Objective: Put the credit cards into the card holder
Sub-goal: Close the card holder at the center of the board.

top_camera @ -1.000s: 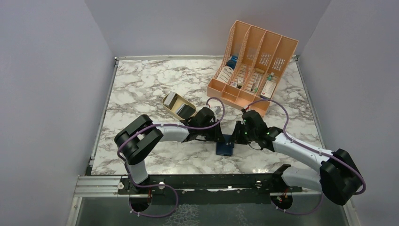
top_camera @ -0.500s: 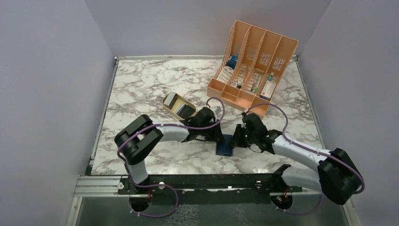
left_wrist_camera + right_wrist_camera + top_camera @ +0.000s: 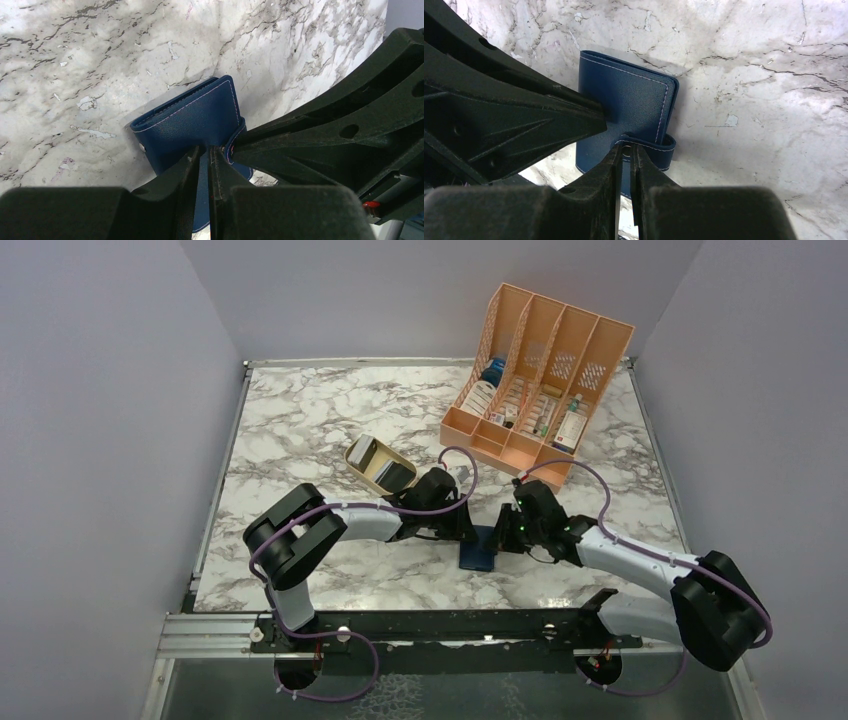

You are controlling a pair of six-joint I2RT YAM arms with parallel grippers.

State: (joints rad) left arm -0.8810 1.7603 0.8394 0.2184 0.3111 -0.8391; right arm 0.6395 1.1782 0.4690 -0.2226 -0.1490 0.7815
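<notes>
The card holder (image 3: 478, 550) lies closed on the table (image 3: 300, 420), near the middle, between both arms. The right jaws have just squeezed in and now pinch its strap (image 3: 659, 146). The left jaws, almost shut, press down on its cover. It looks ready to be pulled open for the cards.

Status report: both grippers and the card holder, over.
Left gripper shut, pressing on card holder. Right gripper shut on its strap. Holder closed, on table. Nothing blocking.

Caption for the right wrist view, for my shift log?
Right gripper pinches the snap strap of the closed navy card holder; left gripper touches its cover.
</notes>
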